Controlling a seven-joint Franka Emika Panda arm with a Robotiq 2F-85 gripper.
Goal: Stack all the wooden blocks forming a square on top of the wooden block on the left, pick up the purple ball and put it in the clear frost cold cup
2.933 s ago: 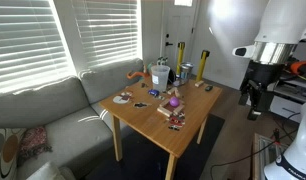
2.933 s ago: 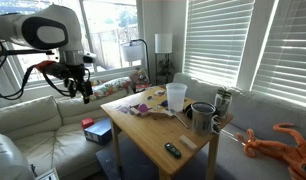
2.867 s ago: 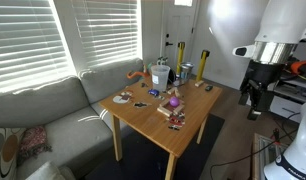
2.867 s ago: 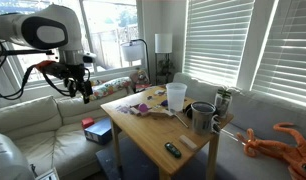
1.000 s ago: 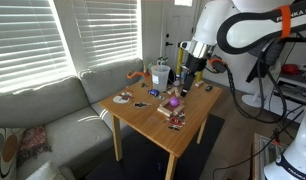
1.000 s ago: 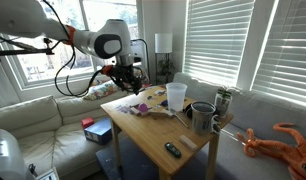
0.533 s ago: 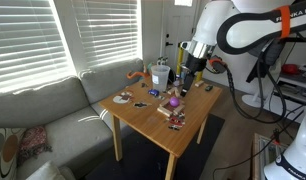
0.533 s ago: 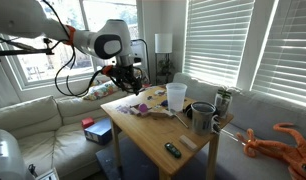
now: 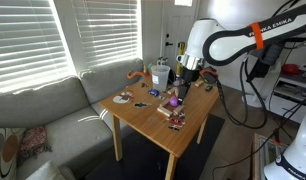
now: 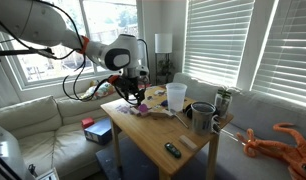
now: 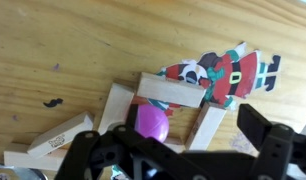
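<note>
No step was complete. The gripper (image 11: pixel 183 150) stood fully open, holding nothing. The purple ball (image 11: pixel 151 122) lay beneath the gap between its fingers (image 11: pixel 268 140), ringed by unstacked wooden blocks (image 11: pixel 171 90). The clear frost cold cup (image 10: pixel 176 96) stood well apart.

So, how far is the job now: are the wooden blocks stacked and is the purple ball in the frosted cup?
Nothing looks done yet. The pale wooden blocks lie unstacked on the wooden table, framing the small purple ball. In hand: the open jaws hover above this group, empty. Left: stacking the blocks, then moving the ball into the whitish frosted plastic cup, standing apart.
</note>
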